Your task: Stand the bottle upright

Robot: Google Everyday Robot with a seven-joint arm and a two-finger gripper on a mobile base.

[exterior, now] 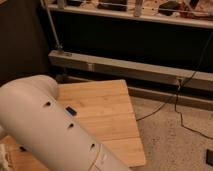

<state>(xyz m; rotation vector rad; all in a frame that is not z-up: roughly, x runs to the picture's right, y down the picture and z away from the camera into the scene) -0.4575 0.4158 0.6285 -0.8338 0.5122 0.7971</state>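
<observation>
White robot arm (55,130) fills lower left, blocking most of wooden table (107,112) — small blue item (70,110) beside it. Gripper hidden behind arm — finger state cannot be told.

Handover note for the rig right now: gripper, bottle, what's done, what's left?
Gripper: out of the camera view, hidden behind the white arm that fills the lower left.
Bottle: a pale bit with dark print shows at the far lower-left edge, likely the bottle; too little shows to tell whether it is lying or upright.
Table: wooden table, with a small blue item beside the arm.
Done: nothing confirmed from this view.
Left: confirm a grip on the bottle, stand it upright on the table, let go, pull the arm back.
</observation>
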